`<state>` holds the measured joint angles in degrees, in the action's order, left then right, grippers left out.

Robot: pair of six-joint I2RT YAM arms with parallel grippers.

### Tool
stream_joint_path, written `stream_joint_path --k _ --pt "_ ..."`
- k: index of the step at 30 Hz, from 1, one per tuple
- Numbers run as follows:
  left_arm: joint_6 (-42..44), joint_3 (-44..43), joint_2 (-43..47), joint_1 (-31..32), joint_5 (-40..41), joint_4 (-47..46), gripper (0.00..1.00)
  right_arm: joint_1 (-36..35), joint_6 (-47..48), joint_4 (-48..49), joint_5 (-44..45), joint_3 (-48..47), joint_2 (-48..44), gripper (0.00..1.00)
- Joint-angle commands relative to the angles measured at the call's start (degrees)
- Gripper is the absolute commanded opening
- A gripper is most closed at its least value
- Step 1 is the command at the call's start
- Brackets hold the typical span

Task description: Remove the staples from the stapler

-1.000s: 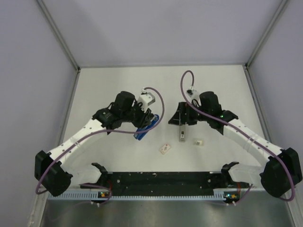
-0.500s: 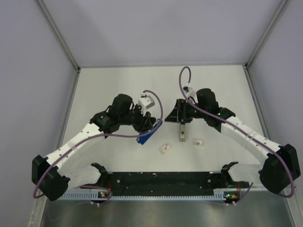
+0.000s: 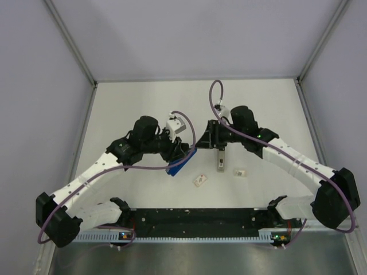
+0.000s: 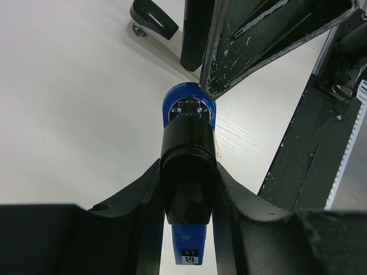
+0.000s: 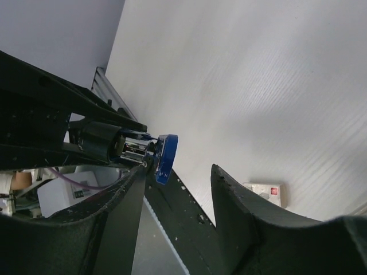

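Note:
The blue stapler (image 3: 180, 162) with a black top (image 4: 187, 166) hangs above the table, and my left gripper (image 4: 188, 167) is shut on its sides. My right gripper (image 3: 205, 141) has come in from the right, and its jaws stand apart with nothing between them. In the right wrist view one of its fingers (image 5: 117, 215) touches the stapler's blue front end (image 5: 164, 157), where shiny metal shows behind the nose. The left wrist view shows that same finger (image 4: 258, 46) meeting the nose (image 4: 184, 103). I cannot make out the staples.
A small grey stapler (image 3: 219, 161) lies on the table under the right gripper. Two small whitish boxes (image 3: 199, 180) (image 3: 240, 172) lie near it, one also being the box (image 5: 265, 192) in the right wrist view. A black rail (image 3: 195, 217) runs along the near edge.
The left arm has carried the blue stapler a little towards the near edge. The right gripper has moved left to the stapler's nose and its jaws have narrowed.

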<state>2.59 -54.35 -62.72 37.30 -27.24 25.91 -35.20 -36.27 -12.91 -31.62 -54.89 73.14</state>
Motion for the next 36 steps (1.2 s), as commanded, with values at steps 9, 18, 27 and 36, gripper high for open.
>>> stream_joint_path --k 9,18,27,36 --pt "-1.8 -0.7 3.4 0.4 -3.0 -7.8 0.0 -2.8 -1.0 2.2 0.5 -2.9 1.6 0.45" --pt "-2.4 0.2 5.4 0.5 -3.6 -9.6 0.0 -2.9 -0.8 2.4 1.8 -2.5 1.8 0.21" --pt "-5.8 0.2 7.4 0.5 -2.0 -16.1 0.0 -2.9 -3.6 4.8 4.5 2.1 1.2 0.0" --pt "-8.9 0.6 12.4 0.8 7.1 -31.2 0.0 -2.9 -9.8 9.0 7.3 9.9 -3.3 0.0"
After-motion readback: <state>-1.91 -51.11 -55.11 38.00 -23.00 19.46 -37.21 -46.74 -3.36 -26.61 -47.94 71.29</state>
